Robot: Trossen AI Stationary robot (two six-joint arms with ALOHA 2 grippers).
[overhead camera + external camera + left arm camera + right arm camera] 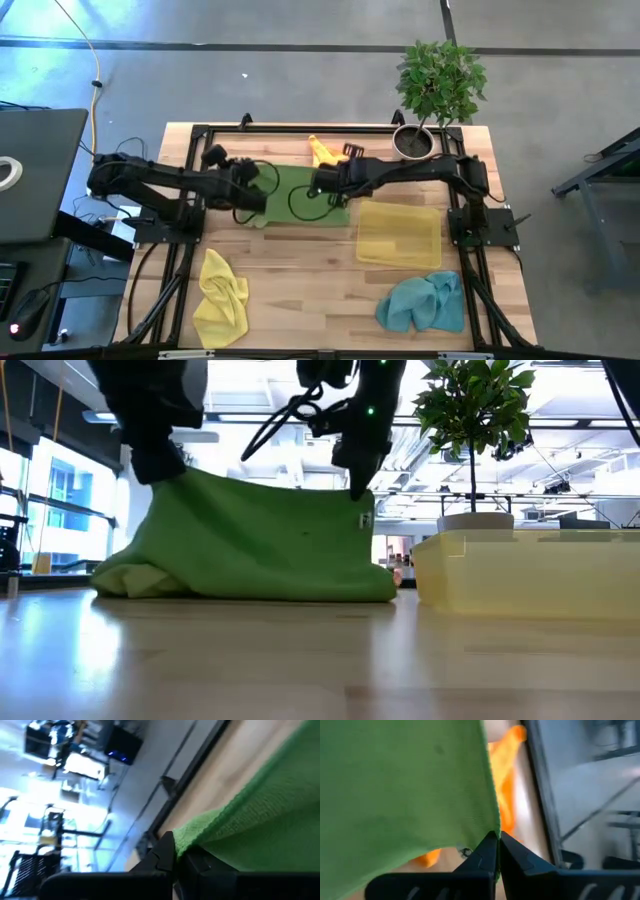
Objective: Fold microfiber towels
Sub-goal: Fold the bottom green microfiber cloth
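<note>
Soft lime-green microfiber towel (300, 195) raised off the wooden table (310, 270), just beside the clear yellow plastic tray (398, 234). Left gripper (252, 188) pinched on its edge farthest from the tray; right gripper (318, 184) clamped on the corner nearest the tray.

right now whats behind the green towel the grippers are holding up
An orange towel lies on the table behind the lifted green towel, partly showing past its edge. The rest of it is covered.
</note>
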